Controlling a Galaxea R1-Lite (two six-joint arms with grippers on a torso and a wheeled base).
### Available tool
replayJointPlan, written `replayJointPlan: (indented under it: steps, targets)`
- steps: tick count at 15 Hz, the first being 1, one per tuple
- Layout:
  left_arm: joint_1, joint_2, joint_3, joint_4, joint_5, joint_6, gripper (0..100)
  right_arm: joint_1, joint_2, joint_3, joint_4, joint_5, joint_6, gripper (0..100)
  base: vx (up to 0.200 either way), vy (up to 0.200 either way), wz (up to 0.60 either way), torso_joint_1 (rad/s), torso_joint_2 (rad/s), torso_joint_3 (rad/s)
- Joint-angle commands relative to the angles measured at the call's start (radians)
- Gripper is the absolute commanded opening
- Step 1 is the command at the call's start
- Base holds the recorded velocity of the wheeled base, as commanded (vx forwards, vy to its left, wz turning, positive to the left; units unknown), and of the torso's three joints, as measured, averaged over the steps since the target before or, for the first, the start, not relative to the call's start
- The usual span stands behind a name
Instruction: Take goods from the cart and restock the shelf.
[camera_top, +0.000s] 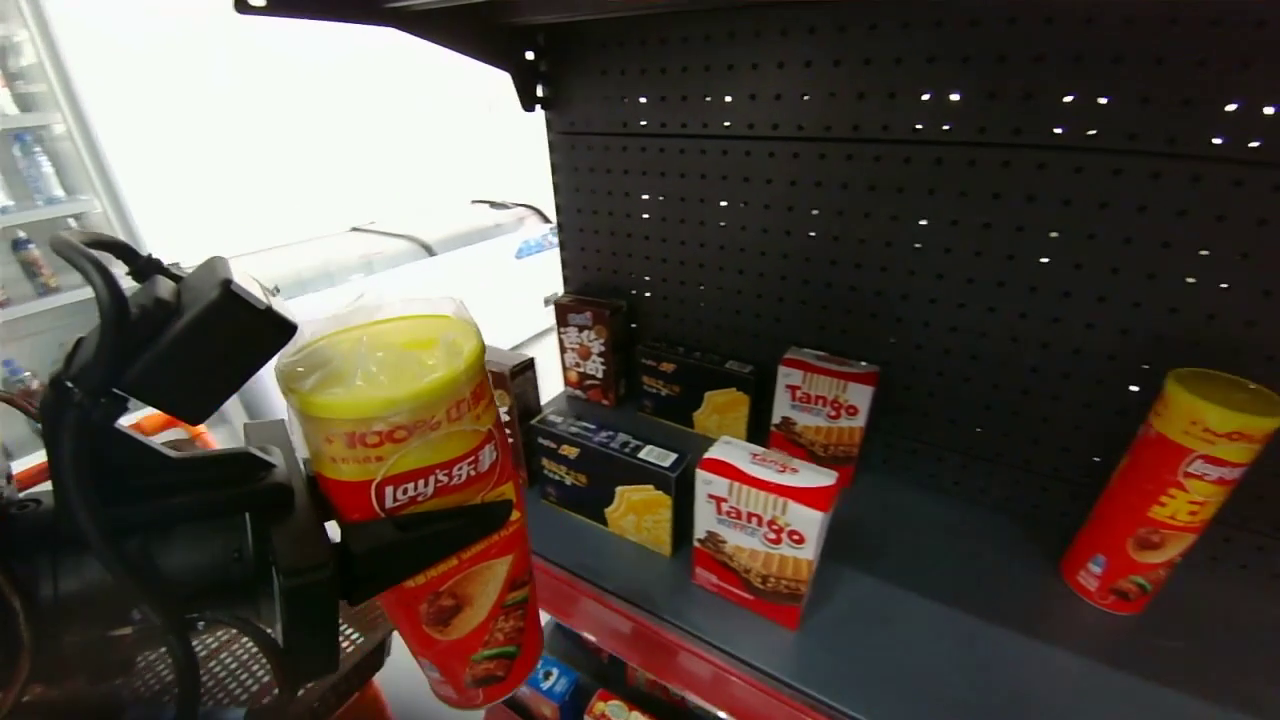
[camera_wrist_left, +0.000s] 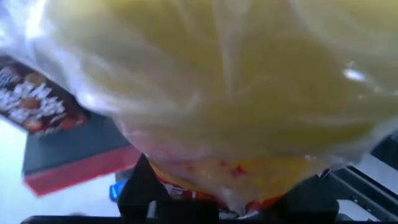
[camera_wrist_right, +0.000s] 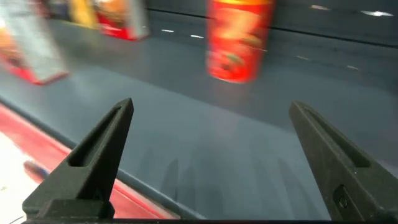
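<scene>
Left tool (camera_top: 425, 525) clamps a chip can (camera_top: 395, 420) before the shelf (camera_top: 930, 620), wafer boxes (camera_top: 762, 530) just ahead; right tool (camera_wrist_right: 211, 155) gapes, facing another can (camera_wrist_right: 238, 40).

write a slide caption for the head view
Left gripper holds a chip can beside the shelf stocked with wafer boxes and a second can.

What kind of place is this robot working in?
Most likely a small shop, or a mock-up of one: a pegboard-backed shelf with wafer boxes, a cooler of bottled drinks at far left, and a chip can in the left gripper.
</scene>
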Motion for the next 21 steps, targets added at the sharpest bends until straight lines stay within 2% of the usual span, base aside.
replayJointPlan:
  steps: [1,9,18,21]
  targets:
    - [-0.004,0.002,-0.007,0.000,0.000,0.000,0,0.000,0.000,0.000,0.000,0.000,0.000,100,0.000,0.000,-0.60,0.002,0.00,0.007]
    - [-0.015,0.002,-0.007,0.001,0.000,0.000,0,0.000,0.000,0.000,0.000,0.000,0.000,100,0.000,0.000,-0.60,0.002,0.01,-0.001]
    - [-0.011,-0.001,0.002,0.001,0.000,0.000,0,0.000,0.000,0.000,0.000,0.000,0.000,100,0.000,0.000,0.00,0.000,0.00,0.000]
    - [-0.009,-0.002,0.005,0.001,0.000,-0.002,0,-0.002,0.000,0.000,0.000,0.000,0.001,100,0.000,0.000,-0.40,0.002,0.00,0.003]
